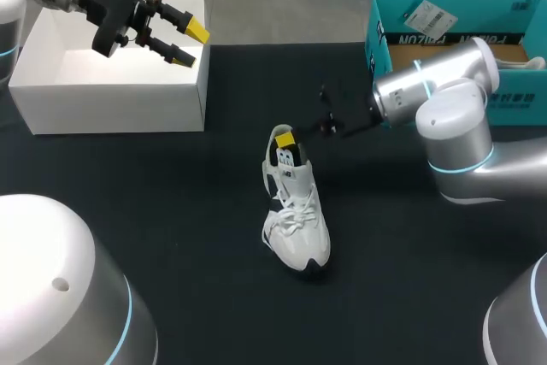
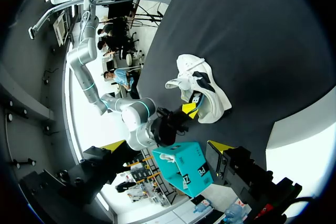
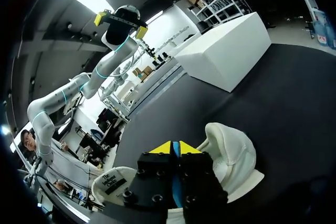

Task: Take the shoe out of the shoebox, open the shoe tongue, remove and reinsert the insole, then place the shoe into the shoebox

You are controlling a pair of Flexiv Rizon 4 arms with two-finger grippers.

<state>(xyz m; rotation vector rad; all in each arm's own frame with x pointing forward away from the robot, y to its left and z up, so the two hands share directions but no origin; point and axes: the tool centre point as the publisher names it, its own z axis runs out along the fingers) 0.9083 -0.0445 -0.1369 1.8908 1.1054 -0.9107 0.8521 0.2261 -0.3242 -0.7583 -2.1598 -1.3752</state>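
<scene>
A white shoe (image 1: 296, 215) with black side patches and loose laces stands upright on the black table (image 1: 171, 211), toe toward me. My right gripper (image 1: 285, 139) comes in from the right with its yellow tips pressed together at the shoe's heel opening. In the right wrist view the gripper (image 3: 172, 147) is shut, with a thin blue strip between its fingers and the shoe (image 3: 232, 157) just beside and under them. I cannot tell if anything is held. My left gripper (image 1: 186, 44) hangs open and empty above the white box (image 1: 111, 91). The left wrist view shows the shoe (image 2: 202, 90) far ahead.
A teal shoebox (image 1: 402, 36) stands open at the back right, behind my right arm (image 1: 444, 100), and also shows in the left wrist view as the teal shoebox (image 2: 188, 169). The white box fills the back left corner. Bare black table lies around the shoe.
</scene>
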